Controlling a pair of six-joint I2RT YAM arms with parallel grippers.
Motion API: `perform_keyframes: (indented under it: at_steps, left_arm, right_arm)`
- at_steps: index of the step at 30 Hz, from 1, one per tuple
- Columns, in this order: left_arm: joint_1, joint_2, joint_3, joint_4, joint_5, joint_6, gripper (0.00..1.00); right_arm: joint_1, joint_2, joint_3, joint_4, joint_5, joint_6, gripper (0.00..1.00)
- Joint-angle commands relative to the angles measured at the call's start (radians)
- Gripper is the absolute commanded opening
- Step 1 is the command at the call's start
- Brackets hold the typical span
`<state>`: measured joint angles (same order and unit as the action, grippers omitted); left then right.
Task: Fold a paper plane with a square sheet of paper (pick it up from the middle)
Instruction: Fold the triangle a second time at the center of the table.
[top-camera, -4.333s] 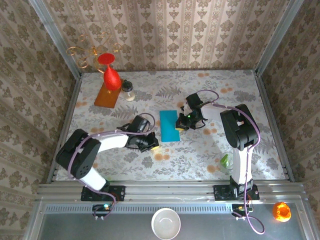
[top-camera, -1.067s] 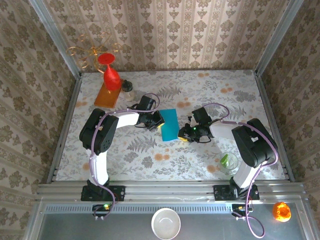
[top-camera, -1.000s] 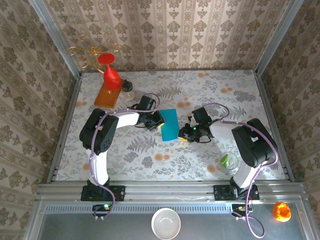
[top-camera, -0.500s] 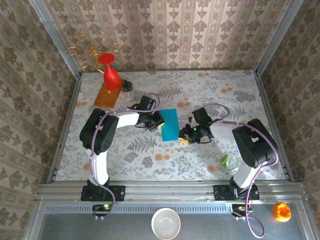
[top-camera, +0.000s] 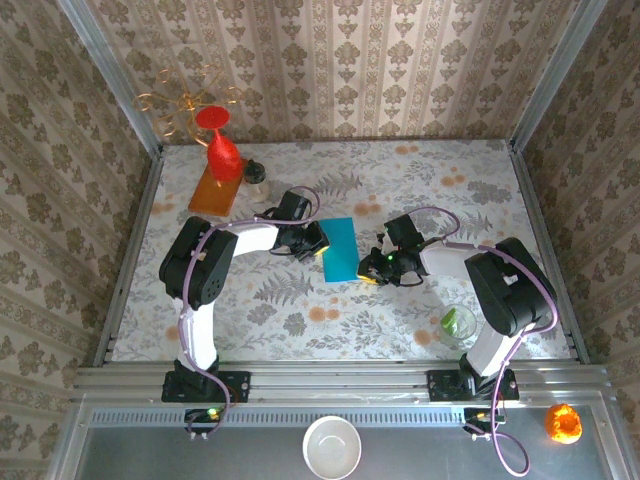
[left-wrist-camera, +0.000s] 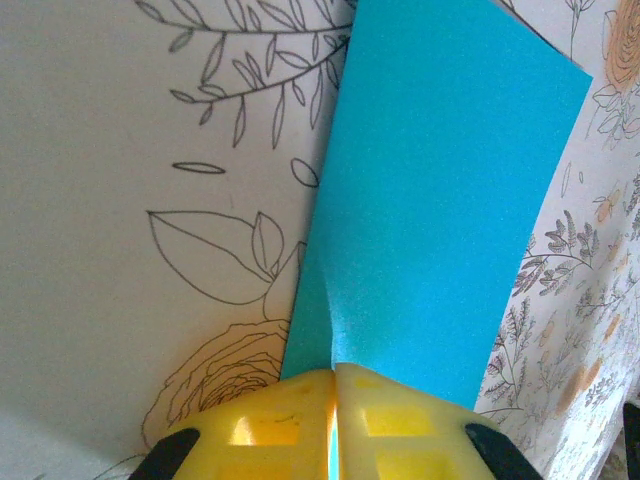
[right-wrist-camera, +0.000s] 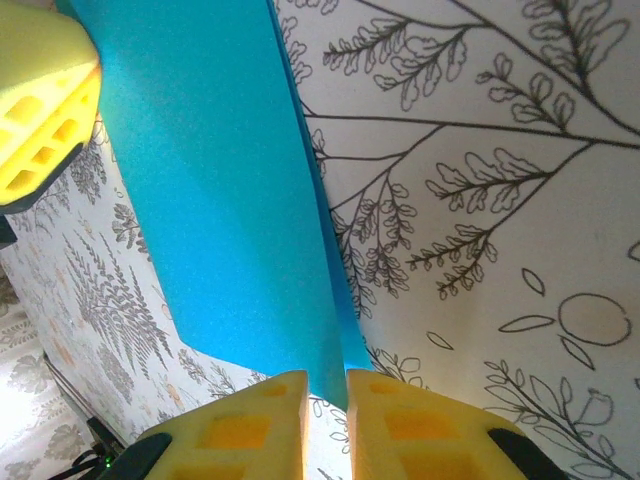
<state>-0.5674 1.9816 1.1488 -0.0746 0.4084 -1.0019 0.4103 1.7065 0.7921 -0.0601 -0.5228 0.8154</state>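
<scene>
The left gripper (left-wrist-camera: 333, 385) has moved in and now pinches the blue paper (left-wrist-camera: 440, 200) lying between it and the right gripper (right-wrist-camera: 327, 385), which pinches the other edge, ready to fold.

Lab robot cell dressed up as a home: bare aluminium-profile frame (top-camera: 330, 378) across frame bottom, damask wallpaper panels (top-camera: 340, 70) boxing in three sides, floral-print table (top-camera: 380, 320).

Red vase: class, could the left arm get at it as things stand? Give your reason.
Probably not yet: the left gripper is shut on the paper. Otherwise the way to the vase looks open, save a small jar beside it.
</scene>
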Motion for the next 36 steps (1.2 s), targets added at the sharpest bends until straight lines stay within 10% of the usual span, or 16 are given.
perform_keyframes:
  at_steps: [1,36]
  left_arm:
    - [0.004,0.054,-0.028,-0.067,-0.027,0.009,0.12]
    - [0.021,0.059,0.074,-0.041,-0.002,0.114,0.10]
  right_arm:
    - [-0.005,-0.007,-0.013,0.039,-0.012,0.009,0.20]
    - [-0.051,-0.028,-0.011,-0.002,-0.118,-0.002,0.00]
